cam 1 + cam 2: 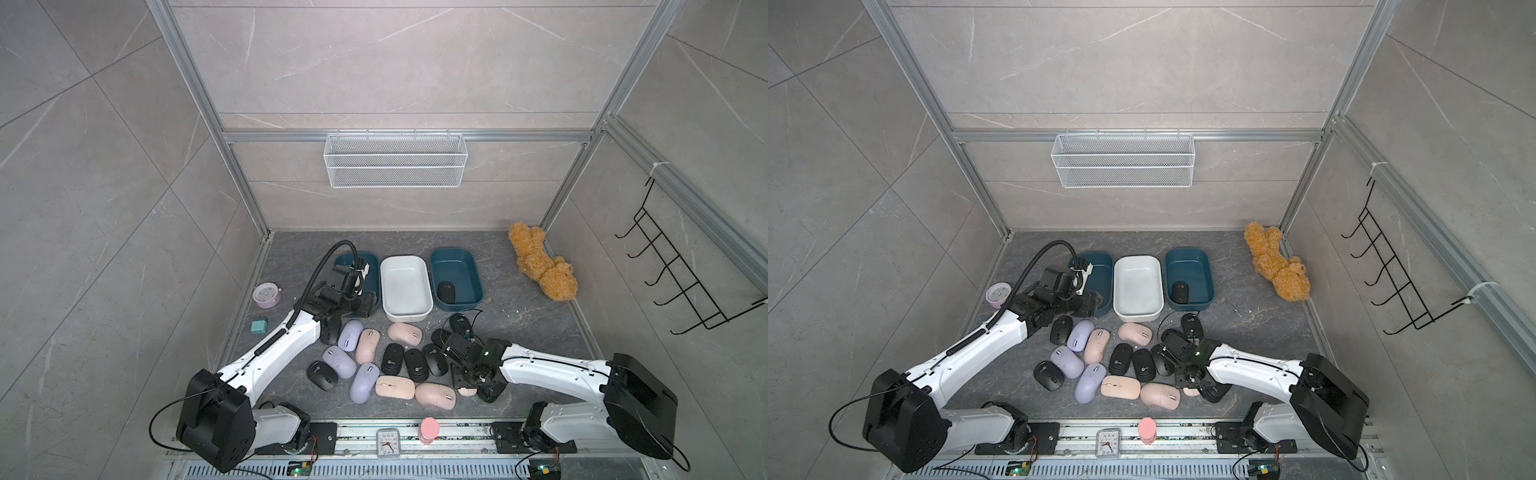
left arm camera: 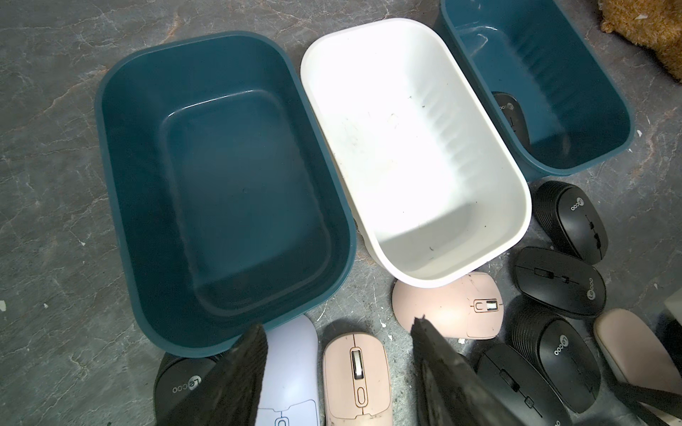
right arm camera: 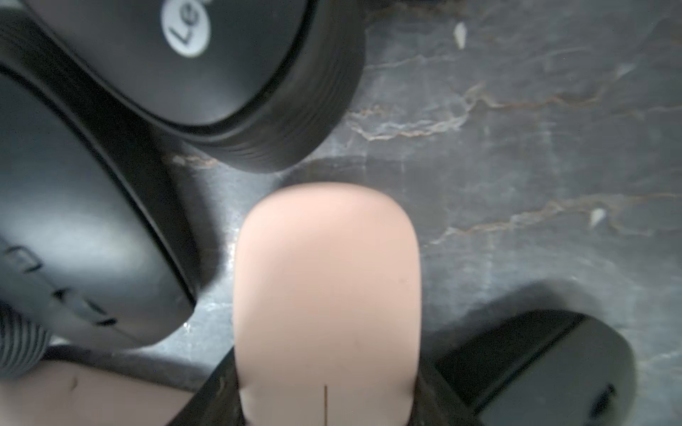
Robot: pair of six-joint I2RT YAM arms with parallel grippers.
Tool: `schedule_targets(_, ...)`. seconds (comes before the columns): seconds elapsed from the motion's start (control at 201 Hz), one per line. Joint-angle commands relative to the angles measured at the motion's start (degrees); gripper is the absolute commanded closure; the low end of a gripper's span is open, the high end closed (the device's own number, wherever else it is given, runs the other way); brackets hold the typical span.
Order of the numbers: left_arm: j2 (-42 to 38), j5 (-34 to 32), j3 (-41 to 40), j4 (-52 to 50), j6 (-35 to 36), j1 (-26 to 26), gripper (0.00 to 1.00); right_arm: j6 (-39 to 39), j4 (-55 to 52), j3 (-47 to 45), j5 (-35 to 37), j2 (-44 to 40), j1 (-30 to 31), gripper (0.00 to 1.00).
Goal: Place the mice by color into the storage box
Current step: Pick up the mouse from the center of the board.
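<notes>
Three storage boxes stand in a row: an empty teal one (image 1: 345, 259) (image 2: 221, 184), an empty white one (image 1: 405, 286) and a teal one (image 1: 457, 266) holding one black mouse (image 1: 446, 292). In front lie loose mice, lavender (image 1: 339, 361), pink (image 1: 368, 345) and black (image 1: 392, 358). My left gripper (image 2: 337, 328) hovers open over the near edge of the left teal box, nothing between its fingers. At the pile's right front, my right gripper (image 3: 326, 380) is down on the floor, shut on a pink mouse (image 3: 326, 276) (image 1: 467, 391), with black mice close on both sides.
A pink alarm clock (image 1: 266, 294) and a teal block (image 1: 258, 326) sit at the left wall. A brown plush bear (image 1: 542, 262) lies at the back right. A wire basket (image 1: 395, 160) hangs on the back wall, a hook rack (image 1: 681, 270) on the right wall.
</notes>
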Motion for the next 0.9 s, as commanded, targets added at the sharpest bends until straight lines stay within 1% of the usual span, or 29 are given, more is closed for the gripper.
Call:
schedule_targets(0.0, 0.03, -0.28, 0.72, -0.05, 1.09, -0.31, 0.35, 1.00, -4.97, 3.09, 2.68, -3.08, 0.11, 0.43)
schedule_targets(0.139, -0.31, -0.61, 0.68, -0.18, 1.18, -0.32, 0.35, 1.36, -6.24, 5.21, 3.19, -5.34, 0.16, 0.44)
schedule_targets(0.404, -1.35, -0.98, 0.85, -0.41, 1.47, -0.32, 0.35, 1.51, -7.66, 8.11, 5.58, -6.60, 0.16, 0.45)
schedule_targets(0.568, -2.36, -1.18, 0.23, 0.53, 1.82, -0.31, 0.35, 1.55, -7.49, 10.24, 6.73, -6.12, 0.20, 0.45)
schedule_targets(0.673, -2.02, -2.04, 1.08, -0.79, 2.08, -0.24, 0.35, 1.38, -7.70, 11.71, 7.44, -6.37, 0.19, 0.45)
schedule_targets(0.892, -4.42, -3.17, -0.08, 0.19, 2.75, -0.29, 0.35, -1.78, -8.55, 17.03, 8.31, -4.48, 0.18, 0.45)
